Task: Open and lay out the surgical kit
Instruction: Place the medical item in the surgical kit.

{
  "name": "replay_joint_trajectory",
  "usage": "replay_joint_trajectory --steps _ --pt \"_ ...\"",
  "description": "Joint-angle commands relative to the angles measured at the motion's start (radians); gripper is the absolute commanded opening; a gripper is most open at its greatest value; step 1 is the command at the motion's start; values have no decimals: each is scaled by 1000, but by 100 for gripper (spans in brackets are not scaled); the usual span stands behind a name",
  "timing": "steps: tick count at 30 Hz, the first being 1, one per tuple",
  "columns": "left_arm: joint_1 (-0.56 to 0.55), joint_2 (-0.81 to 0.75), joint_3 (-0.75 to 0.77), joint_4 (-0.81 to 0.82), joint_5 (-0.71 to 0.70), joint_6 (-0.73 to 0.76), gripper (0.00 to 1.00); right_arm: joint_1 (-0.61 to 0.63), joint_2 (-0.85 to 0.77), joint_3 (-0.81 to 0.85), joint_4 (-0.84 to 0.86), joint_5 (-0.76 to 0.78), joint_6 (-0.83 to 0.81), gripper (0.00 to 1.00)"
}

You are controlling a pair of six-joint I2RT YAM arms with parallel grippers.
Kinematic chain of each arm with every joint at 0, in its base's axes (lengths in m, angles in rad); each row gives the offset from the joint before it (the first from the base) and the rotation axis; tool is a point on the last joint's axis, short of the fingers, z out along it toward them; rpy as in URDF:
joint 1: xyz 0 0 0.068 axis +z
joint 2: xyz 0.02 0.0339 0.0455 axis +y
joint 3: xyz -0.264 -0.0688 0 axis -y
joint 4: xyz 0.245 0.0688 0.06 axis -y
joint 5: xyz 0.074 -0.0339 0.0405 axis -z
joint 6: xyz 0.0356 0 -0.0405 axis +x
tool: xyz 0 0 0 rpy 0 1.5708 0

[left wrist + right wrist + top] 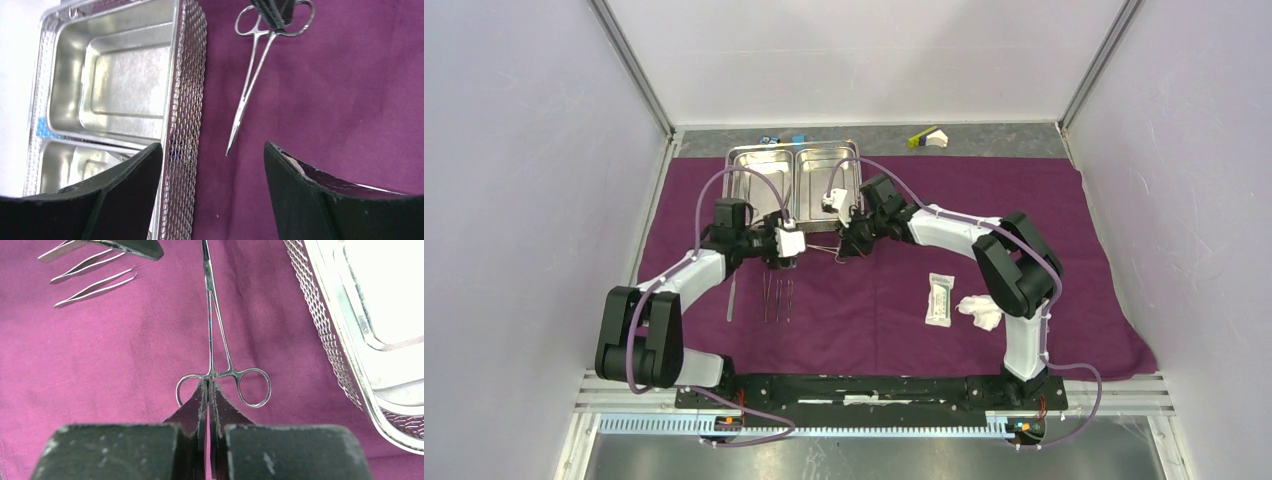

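The dark purple cloth (884, 300) lies spread over the table. At its back edge stands the two-compartment steel tray (736, 172), whose mesh wall (187, 75) shows in the left wrist view. My right gripper (207, 385) is shut on the ring-handled forceps (215, 335), pinching them between the two rings, and they are held up above the cloth. My left gripper (213, 150) is open just short of the forceps' tip (231, 147), with bare cloth between its fingers and the tray wall beside it. Several slim tweezers (776, 295) lie side by side near the front left.
A white packet (939, 298) and white gauze (980, 311) lie on the cloth to the right. Behind the cloth, on a grey strip, are a small blue block (797, 138) and a yellow-green and white piece (927, 137). Enclosure walls stand on three sides.
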Motion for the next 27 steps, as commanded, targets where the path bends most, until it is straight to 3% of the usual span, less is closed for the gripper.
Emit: replay_joint_trajectory --steps 1,7,16,27 --pt "-17 -30 0 -86 87 335 80 -7 -32 11 40 -49 31 0" --pt "-92 -14 -3 -102 24 497 80 -10 -28 10 49 -71 55 0" --pt "-192 14 -43 -2 -91 585 75 -13 -33 9 54 -90 66 0" --pt "-243 52 -106 192 -227 641 54 -16 -36 -2 58 -116 77 0"
